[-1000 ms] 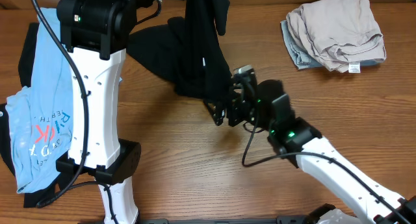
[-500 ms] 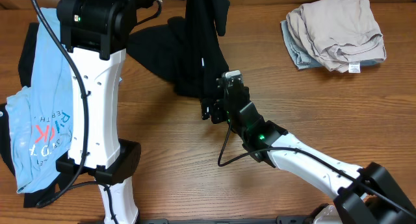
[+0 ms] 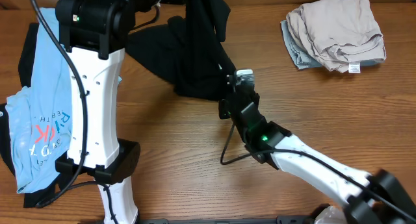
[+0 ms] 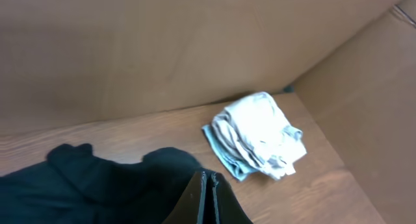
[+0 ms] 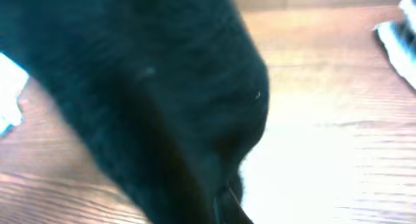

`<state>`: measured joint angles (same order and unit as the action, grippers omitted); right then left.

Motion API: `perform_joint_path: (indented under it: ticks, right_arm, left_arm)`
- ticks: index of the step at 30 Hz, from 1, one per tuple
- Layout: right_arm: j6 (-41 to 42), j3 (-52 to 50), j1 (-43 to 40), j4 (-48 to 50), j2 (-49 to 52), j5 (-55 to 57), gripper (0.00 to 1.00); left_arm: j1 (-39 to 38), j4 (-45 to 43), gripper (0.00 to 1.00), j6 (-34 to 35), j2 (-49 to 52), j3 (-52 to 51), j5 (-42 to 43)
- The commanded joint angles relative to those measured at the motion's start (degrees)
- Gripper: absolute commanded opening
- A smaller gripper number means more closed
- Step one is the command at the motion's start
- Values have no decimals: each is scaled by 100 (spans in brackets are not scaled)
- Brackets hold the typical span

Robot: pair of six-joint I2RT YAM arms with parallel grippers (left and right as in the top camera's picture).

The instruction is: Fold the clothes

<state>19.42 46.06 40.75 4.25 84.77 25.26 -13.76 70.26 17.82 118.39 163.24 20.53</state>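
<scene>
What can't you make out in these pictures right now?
Left gripper: overhead, lost against the black garment at the top edge.
Black garment's shape: right wrist view, blurred, fills about half the frame.
Blue tee print: overhead, creased, partly behind the left arm.
Beige pile: overhead, piece count hidden by folding.

left gripper (image 4: pixel 207 197) raised high, jaws pinched together; right gripper (image 3: pixel 227 87) low, outstretched, likewise clamped tight

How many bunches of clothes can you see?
3: a light-blue tee at left, a black garment hanging at top middle, a beige folded pile at top right. More may hide underneath.
</scene>
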Motion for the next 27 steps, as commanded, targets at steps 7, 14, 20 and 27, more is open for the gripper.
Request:
perform_joint_path:
  ticks: [7,14,20,27]
  right_arm:
    - [-678,636,-428,-1108,-2776,256,4]
    - [-1167,1954,-852,-2540,-3987,-57,4]
    - [-1390,3305,-852,-4002,-4028,-883,4]
    - [-1342,3392,-852,-4540,-3877,-1108,4]
  left_arm:
    - [1115,-42,4,-518,-1145,131,-616]
    - [1419,-42,4,-721,-2133,131,-885]
    - [1412,20,4,-800,-2898,129,-815]
    - [1412,721,4,-826,-2992,103,-522]
